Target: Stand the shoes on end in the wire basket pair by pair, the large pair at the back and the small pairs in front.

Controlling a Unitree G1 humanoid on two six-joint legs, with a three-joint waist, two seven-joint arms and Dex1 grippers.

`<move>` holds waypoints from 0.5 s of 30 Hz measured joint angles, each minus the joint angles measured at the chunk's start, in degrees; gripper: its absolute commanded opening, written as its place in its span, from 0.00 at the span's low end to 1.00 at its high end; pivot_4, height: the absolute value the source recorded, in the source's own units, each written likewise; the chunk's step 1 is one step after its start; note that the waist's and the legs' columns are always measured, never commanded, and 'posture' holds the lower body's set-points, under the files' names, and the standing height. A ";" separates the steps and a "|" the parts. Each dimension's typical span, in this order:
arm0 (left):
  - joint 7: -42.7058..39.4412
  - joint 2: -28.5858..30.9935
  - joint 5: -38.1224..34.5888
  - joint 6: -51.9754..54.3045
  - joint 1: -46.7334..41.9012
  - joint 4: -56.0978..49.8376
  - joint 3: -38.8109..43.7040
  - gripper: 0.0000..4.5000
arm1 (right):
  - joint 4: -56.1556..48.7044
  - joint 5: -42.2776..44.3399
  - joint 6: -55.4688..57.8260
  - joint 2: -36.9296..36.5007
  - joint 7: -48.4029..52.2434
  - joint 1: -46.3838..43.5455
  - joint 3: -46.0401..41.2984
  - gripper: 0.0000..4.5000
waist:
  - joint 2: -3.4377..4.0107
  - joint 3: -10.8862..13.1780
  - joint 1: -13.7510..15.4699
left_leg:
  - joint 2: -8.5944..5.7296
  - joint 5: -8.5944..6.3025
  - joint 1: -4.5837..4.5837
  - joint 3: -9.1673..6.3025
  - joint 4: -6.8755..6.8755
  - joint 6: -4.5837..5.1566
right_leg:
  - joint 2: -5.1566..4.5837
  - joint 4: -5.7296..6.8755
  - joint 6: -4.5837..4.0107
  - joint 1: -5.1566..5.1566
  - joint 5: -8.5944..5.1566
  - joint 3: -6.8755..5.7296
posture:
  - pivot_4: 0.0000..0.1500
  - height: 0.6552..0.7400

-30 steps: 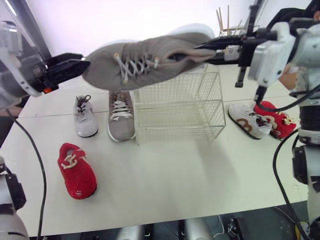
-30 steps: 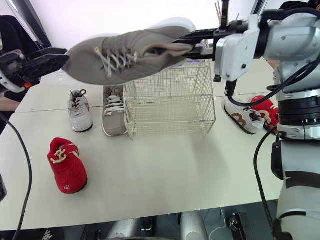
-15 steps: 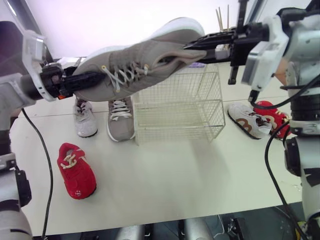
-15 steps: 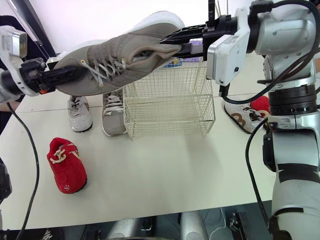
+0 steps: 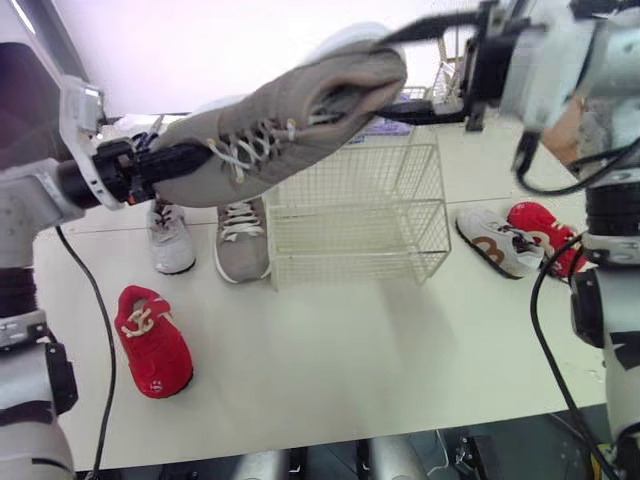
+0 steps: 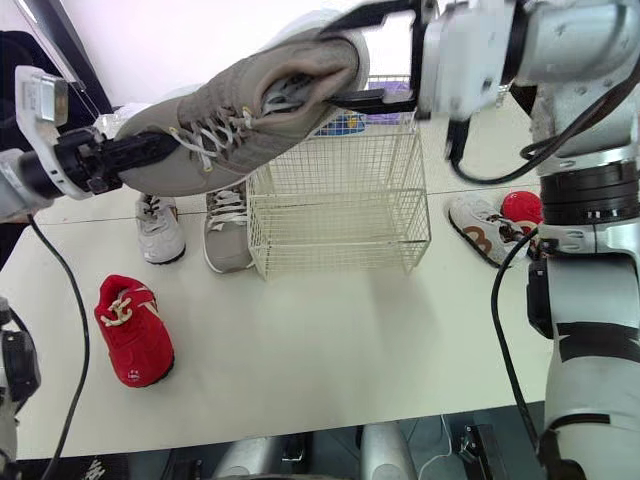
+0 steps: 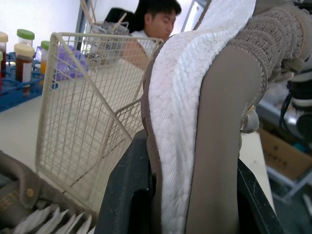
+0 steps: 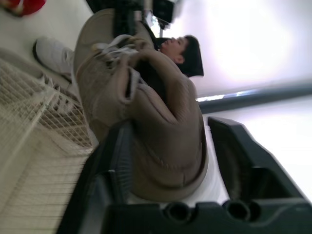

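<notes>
A large grey shoe (image 5: 285, 110) hangs in the air above the left side of the wire basket (image 5: 355, 215), toe lower than heel. My left gripper (image 5: 188, 160) is shut on its toe, and its black fingers (image 7: 127, 195) press the top of the toe and the underside of the sole. My right gripper (image 6: 348, 60) stands open around the heel, with a gap beside one finger (image 8: 239, 156). The other large grey shoe (image 5: 241, 240) lies on the table left of the basket, next to a small pale shoe (image 5: 170, 240). A small red shoe (image 5: 150, 340) lies nearer the front left.
Right of the basket lie a white shoe with brown trim (image 5: 497, 240) and a second red shoe (image 5: 542, 235). A person (image 7: 156, 14) sits beyond the table's far edge, near a rack of tubes (image 7: 14, 58).
My left gripper reached the toe and closed on it. My right gripper opened off the heel, and the shoe's heel end tilted upward.
</notes>
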 measured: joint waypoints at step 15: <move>23.12 -13.64 -18.17 5.14 4.93 -15.42 10.22 0.14 | -19.59 36.17 63.80 9.32 -24.92 26.24 -21.57 0.99 | -0.02 0.00 -0.33 | 0.02 -0.15 -0.01 0.07 -0.03 0.25 | -0.04 0.04 -0.01 -0.04 0.00 0.06 | 1.00 1.00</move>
